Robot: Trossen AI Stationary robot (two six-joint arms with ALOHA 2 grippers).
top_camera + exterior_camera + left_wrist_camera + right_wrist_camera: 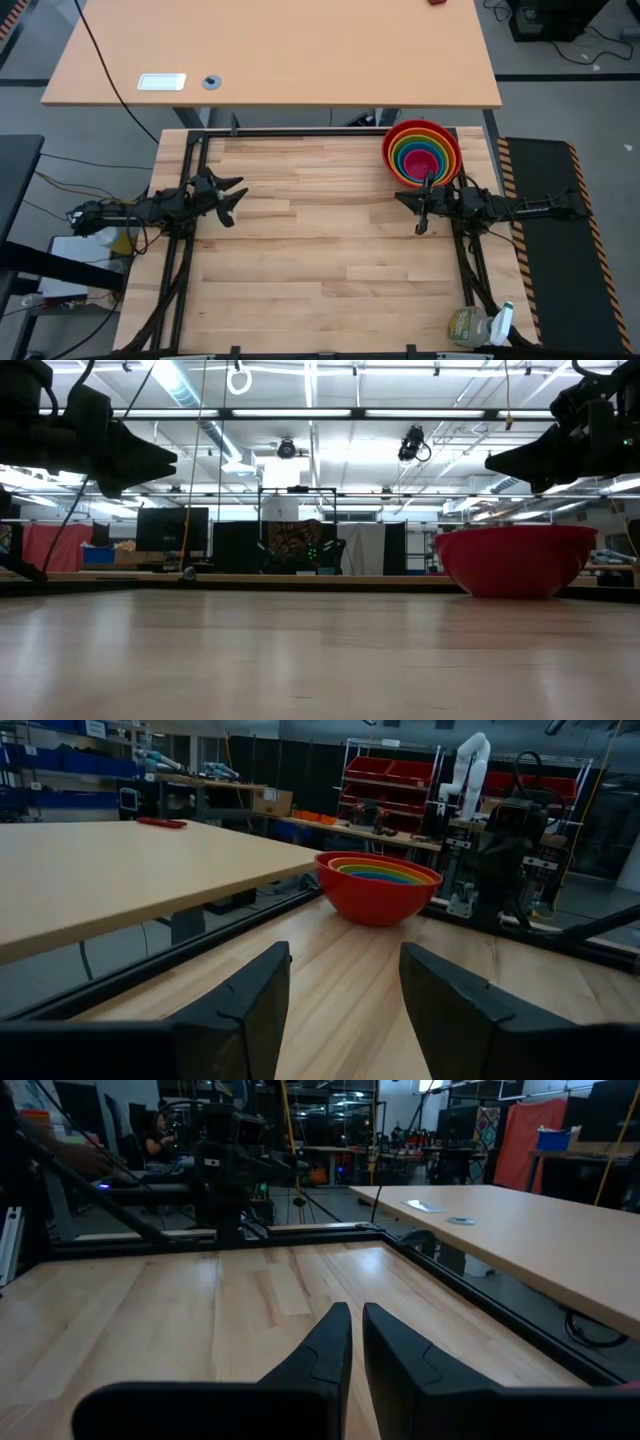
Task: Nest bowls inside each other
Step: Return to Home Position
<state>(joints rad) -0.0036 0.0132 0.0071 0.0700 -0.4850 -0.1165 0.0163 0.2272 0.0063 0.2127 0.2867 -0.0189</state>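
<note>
The bowls [421,152] sit nested in one stack at the table's far right: red outermost, then orange, yellow, green, blue, and pink in the middle. The red bowl [515,558] rests by its base on the wood, and the stack [378,885] also shows in the left wrist view. My left gripper [236,200] hovers above the table at the left edge, open and empty. My right gripper [421,210] hovers at the right edge, just near of the stack, shut on nothing. Both point level toward the table's middle.
A larger tan desk [270,50] stands beyond the far edge, with a white card [162,82] on it. A spray bottle [480,326] lies at the near right corner. Bare wood [320,230] spans the table between the two arms.
</note>
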